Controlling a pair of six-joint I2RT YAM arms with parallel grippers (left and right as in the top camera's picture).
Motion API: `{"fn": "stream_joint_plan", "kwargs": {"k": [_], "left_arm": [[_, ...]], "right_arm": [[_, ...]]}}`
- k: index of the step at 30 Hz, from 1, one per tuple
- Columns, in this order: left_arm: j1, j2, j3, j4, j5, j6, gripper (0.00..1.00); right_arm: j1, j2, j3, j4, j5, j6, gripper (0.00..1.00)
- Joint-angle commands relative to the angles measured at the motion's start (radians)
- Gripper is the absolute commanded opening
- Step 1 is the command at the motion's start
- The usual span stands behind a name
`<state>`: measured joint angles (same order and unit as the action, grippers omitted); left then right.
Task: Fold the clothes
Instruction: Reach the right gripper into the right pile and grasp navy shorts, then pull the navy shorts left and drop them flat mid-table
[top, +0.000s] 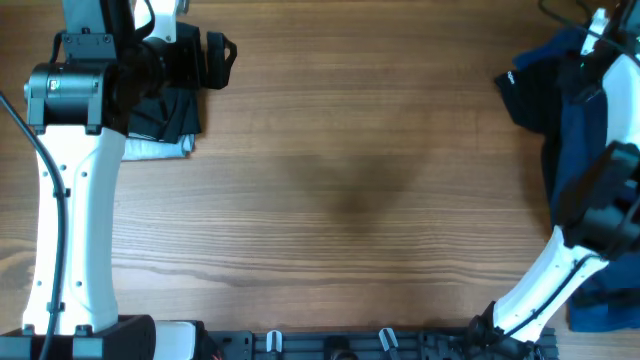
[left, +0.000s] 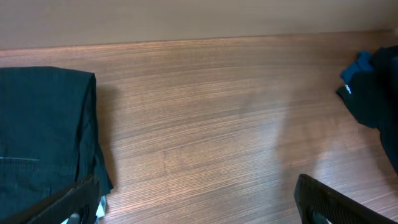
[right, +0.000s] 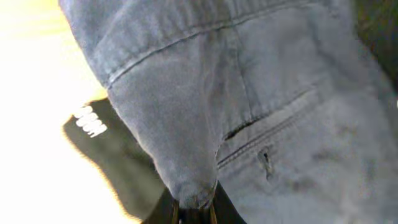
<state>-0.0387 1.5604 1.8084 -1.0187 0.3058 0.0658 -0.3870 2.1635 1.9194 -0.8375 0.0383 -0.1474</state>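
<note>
The dark navy shorts (right: 273, 93) fill the right wrist view, waistband at the top and a back pocket in the middle. My right gripper (right: 194, 214) is shut on a pinched fold of them at the frame's bottom edge. Overhead, the shorts (top: 572, 135) lie in the pile of clothes at the table's right edge, under my right arm (top: 600, 85). A black garment (top: 525, 92) with white lettering lies beside them. My left gripper (top: 222, 60) stands wide open at the back left, holding nothing, its fingers (left: 336, 202) spread above bare wood.
A folded dark garment (top: 165, 112) on a light blue one (top: 160, 149) sits at the back left, under the left arm. A royal blue cloth (top: 600, 310) lies at the front right corner. The table's back edge meets a wall (left: 186, 18).
</note>
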Motion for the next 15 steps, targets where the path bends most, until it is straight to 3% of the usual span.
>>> {"fn": "stream_joint_plan", "kwargs": {"k": [1, 6, 9, 15], "left_arm": [[-0.004, 0.003, 0.011, 0.0, 0.016, -0.006, 1.0], [-0.004, 0.003, 0.011, 0.0, 0.016, -0.006, 1.0], [-0.004, 0.003, 0.011, 0.0, 0.016, -0.006, 1.0], [-0.004, 0.003, 0.011, 0.0, 0.016, -0.006, 1.0]], "right_arm": [[0.103, -0.054, 0.014, -0.083, -0.148, -0.006, 0.04], [0.315, -0.052, 0.006, -0.156, -0.296, 0.119, 0.05], [0.524, -0.028, 0.001, -0.148, -0.309, 0.227, 0.06], [0.927, 0.102, 0.001, -0.078, -0.308, 0.226, 0.1]]}}
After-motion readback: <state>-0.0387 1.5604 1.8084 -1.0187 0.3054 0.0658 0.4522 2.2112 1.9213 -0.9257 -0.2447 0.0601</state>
